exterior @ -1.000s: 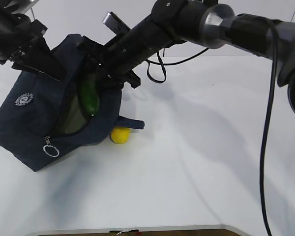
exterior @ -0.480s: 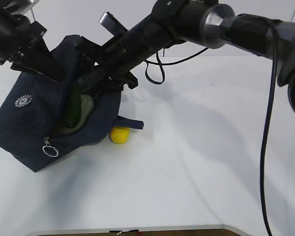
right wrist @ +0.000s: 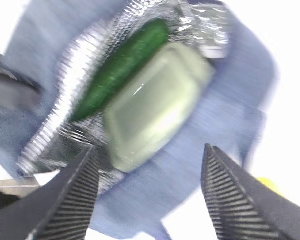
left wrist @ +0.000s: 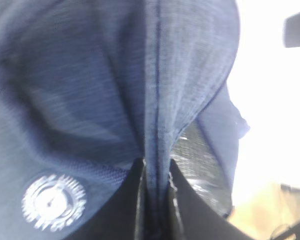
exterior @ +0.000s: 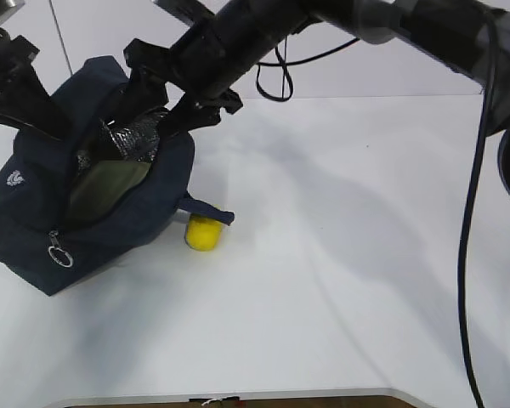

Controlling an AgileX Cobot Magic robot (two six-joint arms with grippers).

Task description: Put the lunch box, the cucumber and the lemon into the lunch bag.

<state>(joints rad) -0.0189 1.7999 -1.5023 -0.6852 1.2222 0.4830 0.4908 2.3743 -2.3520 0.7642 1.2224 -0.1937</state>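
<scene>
The navy lunch bag [exterior: 34,221] lies tilted at the left with its mouth open and its silvery lining [exterior: 136,140] showing. Inside it, the right wrist view shows the dark green cucumber [right wrist: 122,65] lying beside the pale green lid of the lunch box [right wrist: 157,105]. The lunch box lid [exterior: 106,183] also shows from outside. My right gripper [exterior: 153,106] hangs open and empty just above the bag's mouth [right wrist: 150,147]. My left gripper [left wrist: 155,162] is shut on a fold of the lunch bag's rim [left wrist: 90,75]. The yellow lemon [exterior: 204,234] sits on the table against the bag's right side.
A bag handle loop [exterior: 208,211] lies flat over the lemon's top. The zipper's ring pull [exterior: 59,255] hangs at the bag's front. A black cable [exterior: 276,81] loops down behind the right arm. White table [exterior: 340,255] spreads to the right and front.
The cucumber left my right gripper and dropped into the bag. That gripper opened wider and lifted up and back. The bag shifted left with its mouth pulled wider.
</scene>
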